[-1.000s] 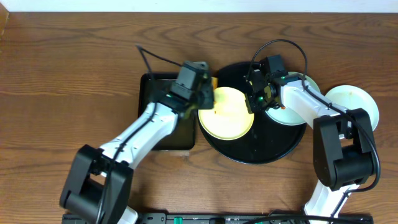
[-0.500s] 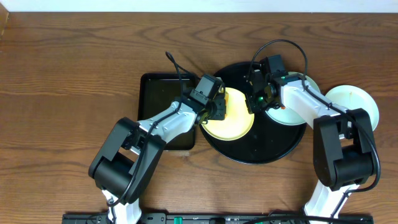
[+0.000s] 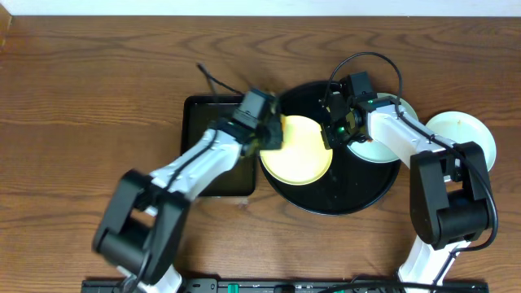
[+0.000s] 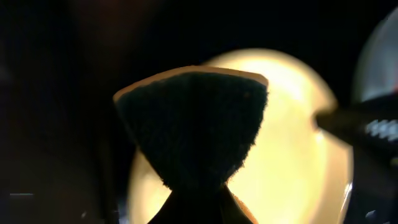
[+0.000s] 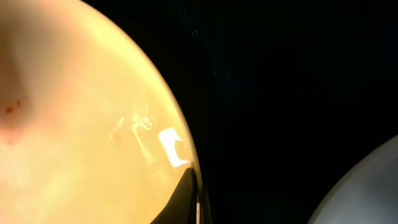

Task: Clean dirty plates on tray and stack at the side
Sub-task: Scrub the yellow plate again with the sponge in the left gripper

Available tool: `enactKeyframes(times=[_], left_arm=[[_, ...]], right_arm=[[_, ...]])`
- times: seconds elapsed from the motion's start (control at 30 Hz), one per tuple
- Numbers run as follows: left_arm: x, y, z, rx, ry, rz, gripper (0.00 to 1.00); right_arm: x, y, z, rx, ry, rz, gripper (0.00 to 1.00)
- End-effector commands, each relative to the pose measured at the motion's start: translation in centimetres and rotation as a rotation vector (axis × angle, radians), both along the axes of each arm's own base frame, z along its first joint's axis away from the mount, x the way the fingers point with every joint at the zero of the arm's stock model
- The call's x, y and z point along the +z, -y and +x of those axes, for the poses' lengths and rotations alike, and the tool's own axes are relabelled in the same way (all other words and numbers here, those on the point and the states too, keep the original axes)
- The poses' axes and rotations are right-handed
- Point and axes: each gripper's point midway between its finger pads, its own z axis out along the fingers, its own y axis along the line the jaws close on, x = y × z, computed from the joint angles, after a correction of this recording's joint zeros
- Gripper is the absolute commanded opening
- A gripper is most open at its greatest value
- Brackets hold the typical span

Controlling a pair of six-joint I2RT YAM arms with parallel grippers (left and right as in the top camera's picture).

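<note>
The pale yellow plate lies on the left part of the round black tray. My left gripper is shut on a dark sponge and holds it over the plate's left edge. My right gripper is shut on the yellow plate's right rim. A faint orange smear shows on the plate. A pale blue-white plate lies on the tray's right part, half under my right arm. Another pale plate lies on the table to the right of the tray.
A smaller rectangular black tray lies left of the round tray, under my left arm. The table is bare wood with a white wall edge at the back. The right wrist view shows black tray floor and a pale plate's rim.
My left gripper swept the sponge right onto the yellow plate, then back left to its edge. My right gripper has stayed on the plate's rim.
</note>
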Motion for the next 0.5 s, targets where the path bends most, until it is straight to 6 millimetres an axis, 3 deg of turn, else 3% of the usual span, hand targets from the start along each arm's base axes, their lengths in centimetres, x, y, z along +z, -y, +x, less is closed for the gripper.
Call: enactKeyframes(times=[0.0, 0.17, 0.47], left_arm=[[3.5, -2.6, 1.9, 0.066, 0.099, -0.007, 0.07], [4.4, -5.4, 2.8, 0.134, 0.104, -0.006, 0.08], [2.1, -10.7, 1.2, 0.245, -0.027, 0.123, 0.08]], right_arm=[[-1.5, -0.8, -1.9, 0.024, -0.067, -0.002, 0.01], [-1.5, -0.8, -2.1, 0.024, -0.075, -0.005, 0.02], [-1.7, -0.6, -2.6, 0.023, -0.095, -0.010, 0.04]])
